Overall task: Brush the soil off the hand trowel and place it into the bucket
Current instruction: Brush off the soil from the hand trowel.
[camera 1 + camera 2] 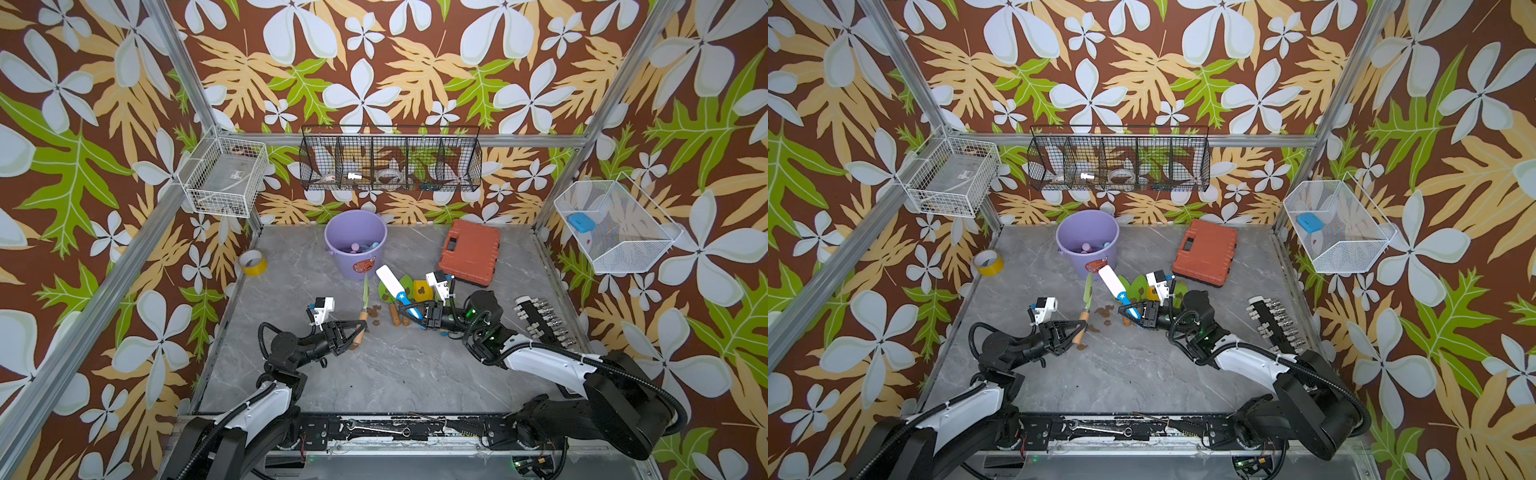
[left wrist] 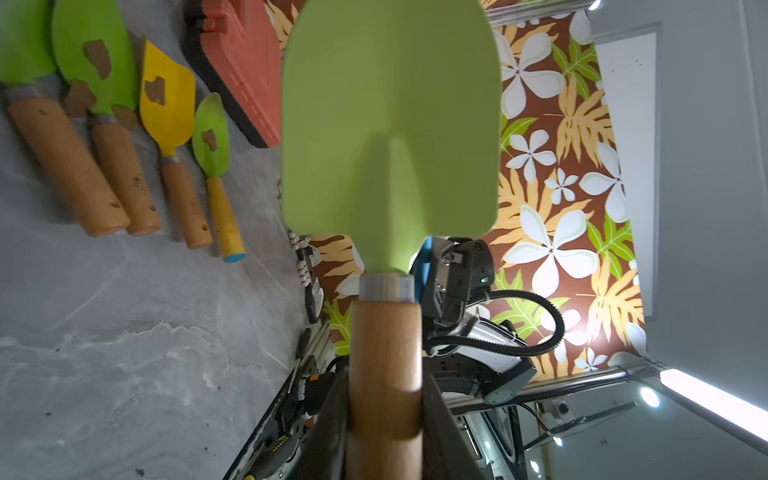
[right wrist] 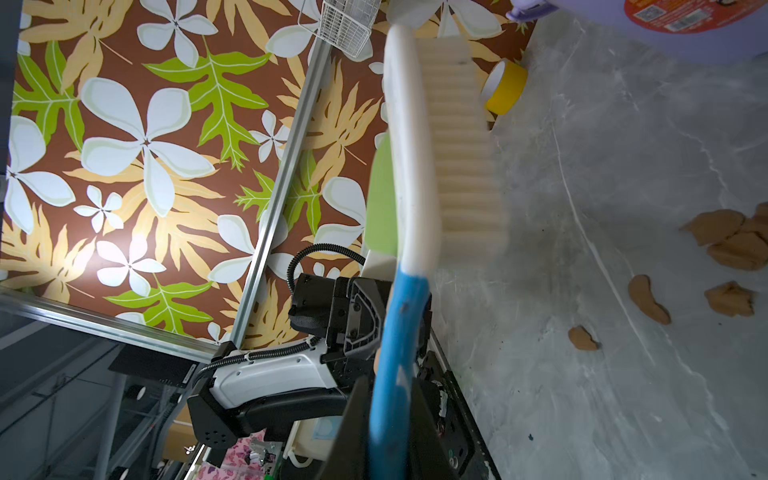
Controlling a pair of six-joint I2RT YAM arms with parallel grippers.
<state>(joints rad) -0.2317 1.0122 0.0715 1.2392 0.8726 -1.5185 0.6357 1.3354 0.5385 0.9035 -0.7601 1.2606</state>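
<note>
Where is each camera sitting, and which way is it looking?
Top views: high at the front, looking down on the table; both arms, the left gripper and the right gripper show.
Left wrist: on the left arm, looking along its held green trowel toward four other trowels and the right arm.
Right wrist: on the right arm, looking along its held brush toward the soil, the bucket and the left arm.
Shared: all four views show the green trowel.

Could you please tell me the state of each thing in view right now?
Left hand: shut on green trowel.
Green trowel: held, visible blade face clean.
Right hand: shut on brush.
Bucket: upright, open.
Soil: clumps lying on table.
Tool case: closed.
Other trowels: lying flat, soil-spotted.
</note>
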